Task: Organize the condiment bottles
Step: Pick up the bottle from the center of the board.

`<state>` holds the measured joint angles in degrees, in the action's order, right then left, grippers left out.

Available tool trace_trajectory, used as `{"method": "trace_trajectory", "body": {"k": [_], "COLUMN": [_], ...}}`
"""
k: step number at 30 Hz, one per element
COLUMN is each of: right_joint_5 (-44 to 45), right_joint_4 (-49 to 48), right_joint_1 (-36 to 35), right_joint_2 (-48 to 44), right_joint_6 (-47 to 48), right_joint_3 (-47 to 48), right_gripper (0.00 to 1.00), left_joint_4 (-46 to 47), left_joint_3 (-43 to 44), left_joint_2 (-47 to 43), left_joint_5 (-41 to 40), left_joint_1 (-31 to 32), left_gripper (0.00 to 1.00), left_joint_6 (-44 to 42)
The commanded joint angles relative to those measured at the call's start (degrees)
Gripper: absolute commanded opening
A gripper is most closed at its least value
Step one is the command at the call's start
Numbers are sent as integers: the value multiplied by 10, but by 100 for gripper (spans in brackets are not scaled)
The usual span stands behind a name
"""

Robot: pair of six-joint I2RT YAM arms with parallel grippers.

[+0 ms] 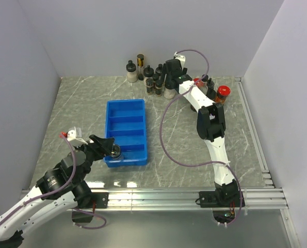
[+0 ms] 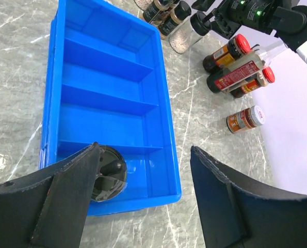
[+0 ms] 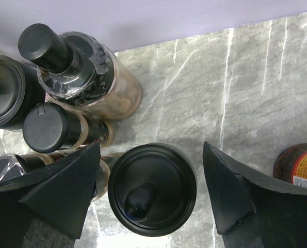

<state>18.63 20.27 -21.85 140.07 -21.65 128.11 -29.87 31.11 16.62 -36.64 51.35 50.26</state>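
Note:
A blue compartment tray [image 1: 125,111] lies mid-table. One black-capped bottle [image 1: 115,151] stands in its nearest compartment; in the left wrist view it [image 2: 108,175] sits just beside my left finger [image 2: 55,201]. My left gripper [image 1: 110,145] is open and holds nothing. The other condiment bottles [image 1: 148,77] cluster at the back wall. My right gripper [image 1: 170,77] is open above them, its jaws either side of a wide black-capped jar [image 3: 152,188] without touching it. Red-capped bottles [image 1: 223,94] stand at the back right.
Black-capped bottles [image 3: 81,62] crowd close to my right gripper's left finger [image 3: 55,196]. A red-labelled bottle [image 3: 297,165] stands to its right. In the left wrist view, red-capped bottles [image 2: 241,75] and a small jar [image 2: 246,118] sit right of the tray [image 2: 166,119].

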Motion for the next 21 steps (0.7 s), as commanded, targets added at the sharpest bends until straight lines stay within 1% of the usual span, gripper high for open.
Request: {"method": "trace_trajectory", "body": {"k": [1, 5, 6, 12, 17, 20, 21], "right_joint_5": [10, 6, 6, 13, 16, 18, 18], "right_joint_4": [5, -1, -5, 7, -5, 6, 6], "right_joint_1": [4, 4, 4, 5, 5, 4, 3], "right_joint_2": [1, -8, -11, -24, -45, -53, -60], "right_joint_6": [-9, -13, -15, -22, -19, -19, -19], "right_joint_3": [-2, -19, -32, -40, -80, -90, -99], "right_gripper": [85, 79, 76, 66, 62, 49, 41], "left_joint_4": [5, 2, 2, -1, -3, -9, -11], "left_joint_3": [-4, -4, -4, -1, -3, -2, -1], "left_joint_2": [-11, -16, -16, -17, -21, -27, -28], "left_joint_5": [3, 3, 3, 1, 3, 3, 3], "left_joint_1": [1, 1, 1, 2, 1, 1, 1], "left_gripper": [77, 76, 76, 76, 76, 76, 76], "left_joint_6": [-2, 2, 3, 2, 4, 10, 9]}}
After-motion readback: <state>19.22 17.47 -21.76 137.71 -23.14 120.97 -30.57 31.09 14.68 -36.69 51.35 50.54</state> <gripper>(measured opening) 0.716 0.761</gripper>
